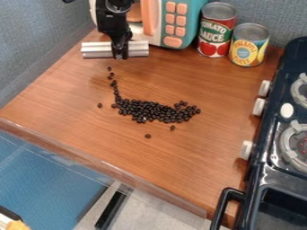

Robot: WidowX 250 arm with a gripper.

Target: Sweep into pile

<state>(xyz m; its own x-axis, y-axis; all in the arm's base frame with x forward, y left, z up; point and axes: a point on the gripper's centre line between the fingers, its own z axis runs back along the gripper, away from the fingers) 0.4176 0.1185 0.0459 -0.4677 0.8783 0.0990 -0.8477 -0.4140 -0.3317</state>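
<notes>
And here they are: small dark beans (157, 111) in a loose, wide heap, camera side of the gripper (120, 51), a thin trail stringing towards it, strays apart! Silver bar (138, 48), ridged, crosswise at its tip!

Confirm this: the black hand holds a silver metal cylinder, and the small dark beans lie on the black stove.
One thing is wrong: in the camera view, the small dark beans lie on the brown wooden counter. The rest holds: the black hand has the silver metal cylinder.

Toy kitchen setup: black stove (280, 173), teal microwave (176, 20), food cans (216, 36).
</notes>
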